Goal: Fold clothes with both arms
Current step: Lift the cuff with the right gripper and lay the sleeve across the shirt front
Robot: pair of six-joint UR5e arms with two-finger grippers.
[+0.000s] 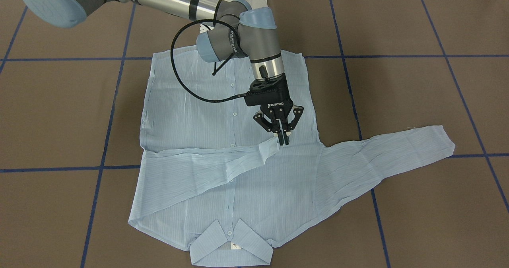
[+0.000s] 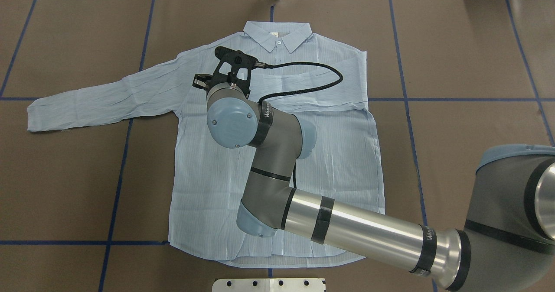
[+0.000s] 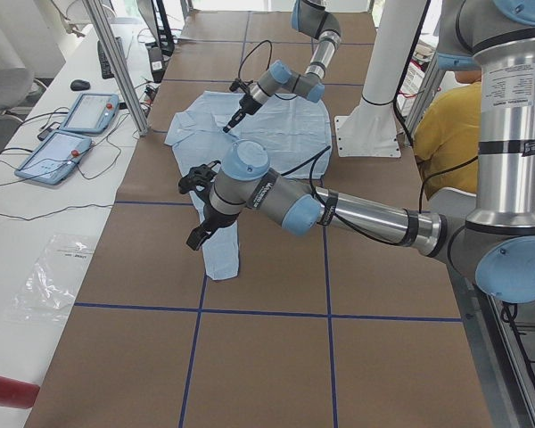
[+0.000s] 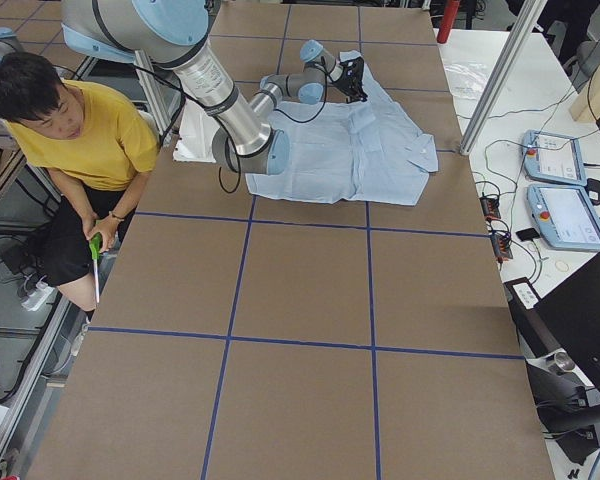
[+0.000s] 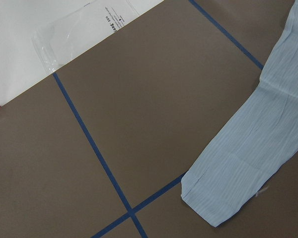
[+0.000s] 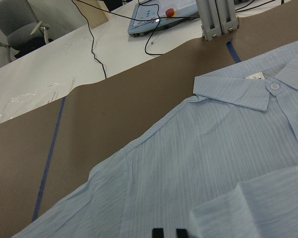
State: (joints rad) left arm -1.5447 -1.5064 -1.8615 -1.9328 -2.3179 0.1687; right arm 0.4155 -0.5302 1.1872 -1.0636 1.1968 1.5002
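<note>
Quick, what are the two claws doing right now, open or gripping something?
Left gripper: holding nothing; open or closed cannot be told, as it shows only in a side view.
Right gripper: closed, tips beside the folded sleeve cuff; nothing visibly gripped.

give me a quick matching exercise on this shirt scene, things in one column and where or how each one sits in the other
1 collar
2 sleeve on the robot's left
3 sleeve on the robot's right
4 right claw

a folded across the chest
b farthest from the robot
c stretched out flat on the table
d over the chest, beside a cuff

Pairs: 1-b, 2-c, 3-a, 4-d
</note>
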